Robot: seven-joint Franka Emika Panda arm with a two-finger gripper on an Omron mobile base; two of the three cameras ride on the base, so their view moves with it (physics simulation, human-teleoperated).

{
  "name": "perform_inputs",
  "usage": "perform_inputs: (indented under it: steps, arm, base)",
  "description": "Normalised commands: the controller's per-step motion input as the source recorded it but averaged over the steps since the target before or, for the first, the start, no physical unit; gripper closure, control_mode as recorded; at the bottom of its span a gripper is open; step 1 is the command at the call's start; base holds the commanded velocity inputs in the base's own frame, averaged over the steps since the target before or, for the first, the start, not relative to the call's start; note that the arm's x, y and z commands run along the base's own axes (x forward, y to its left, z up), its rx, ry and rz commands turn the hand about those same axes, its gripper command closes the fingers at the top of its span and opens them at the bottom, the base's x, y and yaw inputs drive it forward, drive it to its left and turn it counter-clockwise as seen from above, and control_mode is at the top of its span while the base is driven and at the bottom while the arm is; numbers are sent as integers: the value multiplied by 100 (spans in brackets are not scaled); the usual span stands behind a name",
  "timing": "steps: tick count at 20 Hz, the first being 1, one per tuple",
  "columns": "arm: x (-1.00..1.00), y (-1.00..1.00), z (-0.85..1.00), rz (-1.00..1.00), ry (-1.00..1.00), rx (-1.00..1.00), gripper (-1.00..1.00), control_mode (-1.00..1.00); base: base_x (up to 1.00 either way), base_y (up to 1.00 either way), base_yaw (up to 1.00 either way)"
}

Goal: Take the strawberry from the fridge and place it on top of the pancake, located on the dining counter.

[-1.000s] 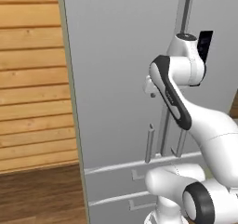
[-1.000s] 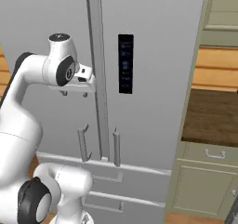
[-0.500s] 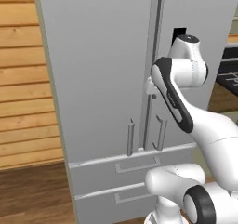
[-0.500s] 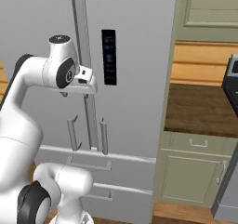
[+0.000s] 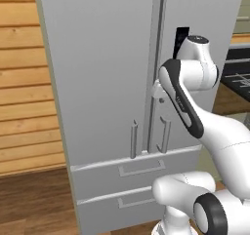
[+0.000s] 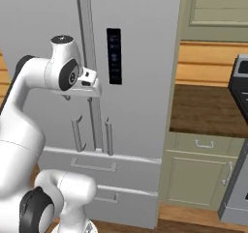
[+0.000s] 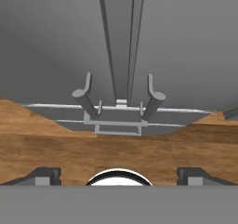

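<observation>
Over the last second the base drove to the right, so the fridge [image 5: 122, 83] slid left across both base views, while the gripper [image 7: 118, 174], raised in front of the doors, kept its jaws empty and wide apart. The doors were shut with the strawberry hidden behind them, so opening a bar handle [image 5: 133, 139] likely came next

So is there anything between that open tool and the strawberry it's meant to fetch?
Yes. The fridge is shut: both doors closed, handles untouched. The open tool is in front of them, holding nothing. No strawberry is visible, so a door has to open first.
</observation>
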Motion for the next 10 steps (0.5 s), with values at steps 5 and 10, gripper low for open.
perform_inputs:
  steps: [5,10]
  arm:
    - [0,0,0,0,0,0,-100,100]
    - [0,-2,-9,0,0,0,-100,-100]
  base:
    - [-75,0,-6]
    - [-26,-3,-3]
